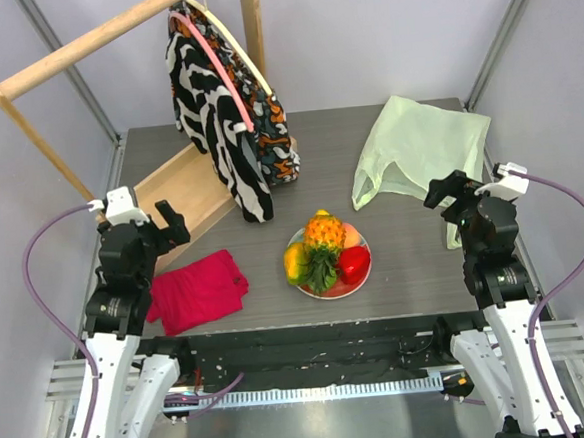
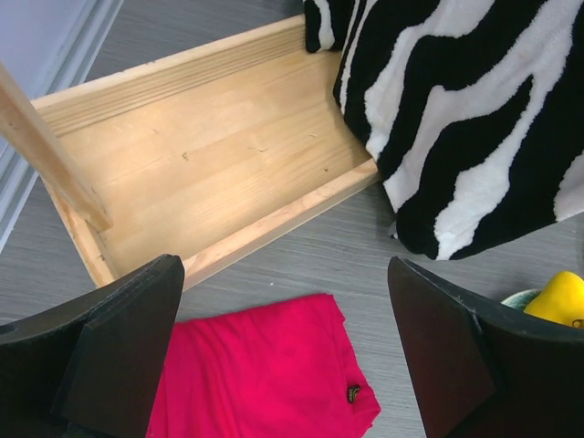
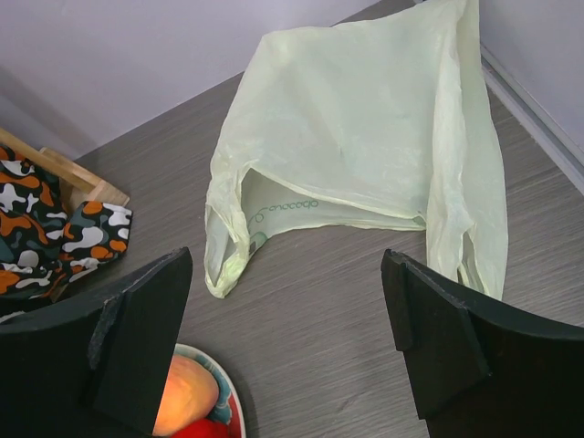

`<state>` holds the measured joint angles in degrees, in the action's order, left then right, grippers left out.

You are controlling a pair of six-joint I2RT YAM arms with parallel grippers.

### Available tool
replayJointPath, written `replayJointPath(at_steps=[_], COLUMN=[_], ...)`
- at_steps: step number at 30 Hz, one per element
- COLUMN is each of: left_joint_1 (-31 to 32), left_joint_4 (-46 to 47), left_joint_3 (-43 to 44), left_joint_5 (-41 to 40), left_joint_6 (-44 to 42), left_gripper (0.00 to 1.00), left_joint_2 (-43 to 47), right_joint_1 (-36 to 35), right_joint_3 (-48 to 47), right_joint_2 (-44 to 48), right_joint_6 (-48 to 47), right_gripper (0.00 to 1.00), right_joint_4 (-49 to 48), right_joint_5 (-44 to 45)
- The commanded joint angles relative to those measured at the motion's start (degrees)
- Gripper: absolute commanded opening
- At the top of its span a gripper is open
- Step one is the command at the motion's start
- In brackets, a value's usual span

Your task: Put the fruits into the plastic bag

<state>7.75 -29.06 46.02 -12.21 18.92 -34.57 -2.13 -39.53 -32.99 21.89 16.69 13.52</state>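
Left gripper (image 1: 168, 228): jaws wide, empty, near the red cloth (image 1: 199, 289). Fruits (image 1: 326, 249): piled on the plate (image 1: 349, 289), centre of table (image 1: 406, 271). Plastic bag (image 1: 419, 148): lying flat at far right, apart from the plate. Right gripper (image 1: 450, 190): jaws wide, empty, near the bag.

You're looking at a lab test cell, not a home. Plain pale panels (image 1: 379, 32) and metal struts (image 1: 505, 24) box in a grey counter (image 1: 405, 261). Two arms (image 1: 126, 281) sit on aluminium rails (image 1: 571, 340), trailing purple cables (image 1: 27, 263). The props look staged: toy fruit (image 1: 325, 239) on a plate (image 1: 362, 284), and two garments (image 1: 215, 124) on a small wooden rack (image 1: 80, 48).
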Motion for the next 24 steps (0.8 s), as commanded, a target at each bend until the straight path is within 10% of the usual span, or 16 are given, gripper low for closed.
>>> replayJointPath(at_steps=[1, 14, 24], left_joint_1=[-0.4, -0.4, -0.3], left_joint_4=[1.4, 4.5, 7.6], left_joint_3=[1.8, -0.2, 7.2], left_joint_5=[-2.2, 6.2, 20.9], left_joint_6=[0.9, -2.7, -2.2], left_gripper=[1.0, 1.0, 1.0], left_joint_2=[0.7, 4.4, -7.9], right_joint_1=[0.1, 0.1, 0.1], right_joint_3=[-0.9, -5.3, -16.0], right_joint_2=[0.4, 3.1, -19.7], right_joint_6=[1.5, 0.4, -3.0], right_gripper=[0.93, 0.91, 0.82], right_joint_4=[-2.5, 2.6, 14.3], right_joint_5=[0.4, 0.5, -12.8])
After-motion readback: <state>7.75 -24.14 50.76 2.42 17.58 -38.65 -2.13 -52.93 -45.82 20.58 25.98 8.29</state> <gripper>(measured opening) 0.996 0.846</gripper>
